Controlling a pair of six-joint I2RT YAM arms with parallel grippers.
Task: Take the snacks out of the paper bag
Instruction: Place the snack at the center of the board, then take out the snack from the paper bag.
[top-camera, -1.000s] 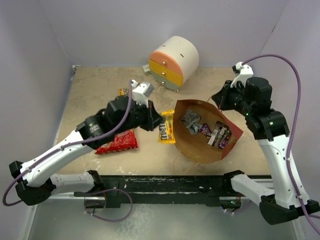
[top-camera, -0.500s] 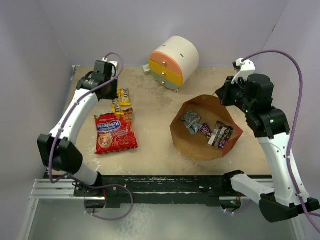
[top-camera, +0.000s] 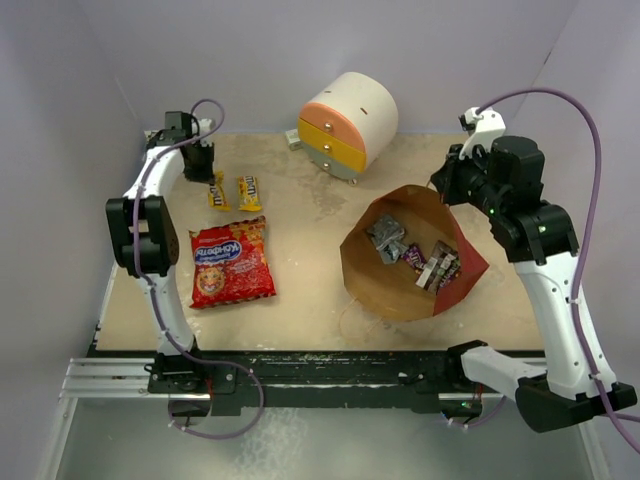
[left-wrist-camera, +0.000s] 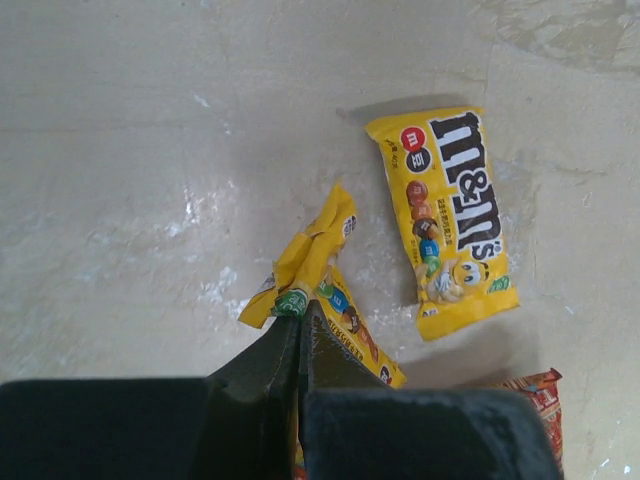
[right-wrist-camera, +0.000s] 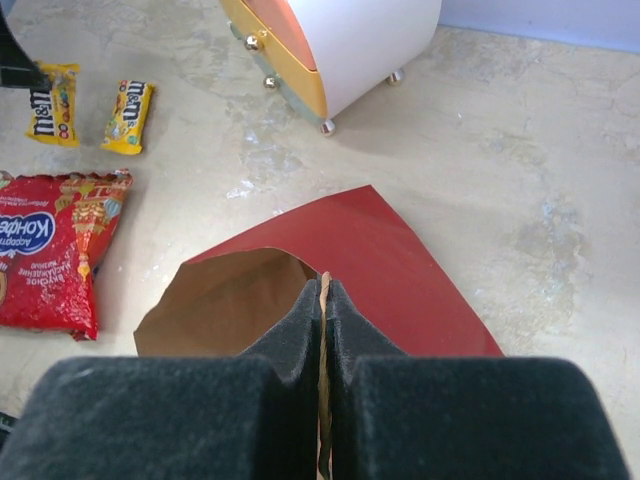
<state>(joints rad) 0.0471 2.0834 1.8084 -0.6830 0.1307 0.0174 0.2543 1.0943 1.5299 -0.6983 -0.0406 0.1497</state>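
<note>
Here, red paper bag (top-camera: 378, 287) gapes, kraft-brown inside; foil packets (top-camera: 383, 238) within.

bright even light, soft short shadows, faint sheen on the table (left-wrist-camera: 190, 215), slightly blurred fingers (left-wrist-camera: 255, 385)

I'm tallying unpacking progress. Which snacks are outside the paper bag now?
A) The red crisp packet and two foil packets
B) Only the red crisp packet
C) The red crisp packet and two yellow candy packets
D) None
C: the red crisp packet lies on the table near a flat yellow candy packet and a crumpled yellow candy packet pinched by the left end effector; the foil packets sit inside the paper bag.
</note>
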